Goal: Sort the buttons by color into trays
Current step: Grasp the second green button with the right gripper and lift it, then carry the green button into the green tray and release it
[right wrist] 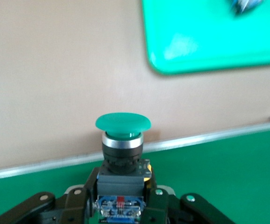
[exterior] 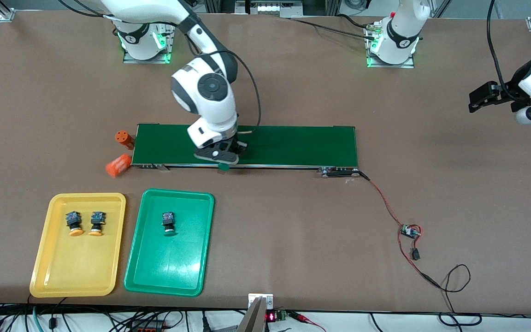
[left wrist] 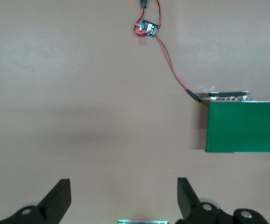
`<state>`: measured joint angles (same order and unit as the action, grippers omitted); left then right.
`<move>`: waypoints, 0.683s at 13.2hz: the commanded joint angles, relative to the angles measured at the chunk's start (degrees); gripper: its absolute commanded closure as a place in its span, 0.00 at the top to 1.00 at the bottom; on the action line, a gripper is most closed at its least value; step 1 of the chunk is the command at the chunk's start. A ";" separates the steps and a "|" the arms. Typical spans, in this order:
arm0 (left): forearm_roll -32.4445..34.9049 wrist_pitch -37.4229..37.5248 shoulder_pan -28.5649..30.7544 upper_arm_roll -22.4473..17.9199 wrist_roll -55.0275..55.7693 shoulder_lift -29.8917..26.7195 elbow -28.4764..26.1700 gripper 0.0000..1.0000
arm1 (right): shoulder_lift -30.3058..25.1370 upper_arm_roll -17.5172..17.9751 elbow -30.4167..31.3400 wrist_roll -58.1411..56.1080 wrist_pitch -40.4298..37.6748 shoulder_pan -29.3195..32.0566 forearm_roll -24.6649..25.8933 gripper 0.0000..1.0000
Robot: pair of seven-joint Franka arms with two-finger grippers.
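Observation:
My right gripper (exterior: 221, 161) is low over the front-camera edge of the conveyor belt (exterior: 293, 145), shut on a green-capped button (right wrist: 122, 140). Its fingers (right wrist: 81, 203) clamp the black body and the cap points toward the trays. The green tray (exterior: 205, 240) holds one green button (exterior: 168, 222). The yellow tray (exterior: 44, 249) holds two yellow-orange buttons (exterior: 74, 222) (exterior: 96, 222) side by side. My left gripper (exterior: 477, 99) waits open and empty in the air at the left arm's end of the table; the left wrist view shows it (left wrist: 124, 193) over bare table.
Two orange cylinders (exterior: 124, 139) (exterior: 118, 165) stand and lie at the belt's end toward the right arm. A red-black wire runs from the belt's other end to a small circuit board (exterior: 409, 231), also in the left wrist view (left wrist: 146, 29).

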<state>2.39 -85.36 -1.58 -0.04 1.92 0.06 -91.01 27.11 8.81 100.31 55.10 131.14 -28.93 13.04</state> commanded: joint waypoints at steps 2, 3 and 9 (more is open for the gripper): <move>-0.72 1.51 0.44 0.04 -1.13 0.65 1.89 1.00 | 2.32 -2.30 -6.95 -11.12 -1.50 3.43 0.23 0.09; -0.72 1.42 0.52 0.04 -1.13 0.65 1.89 1.00 | 3.73 -3.09 -8.88 -13.51 -1.33 3.96 0.32 0.09; -0.72 1.51 0.53 -0.05 -1.13 0.65 1.89 1.00 | 17.34 -6.08 -21.37 -21.71 6.57 9.23 -0.12 0.10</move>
<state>2.39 -85.24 -1.52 -0.05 1.92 0.06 -90.96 38.62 2.47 84.78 34.71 135.65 -20.61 13.02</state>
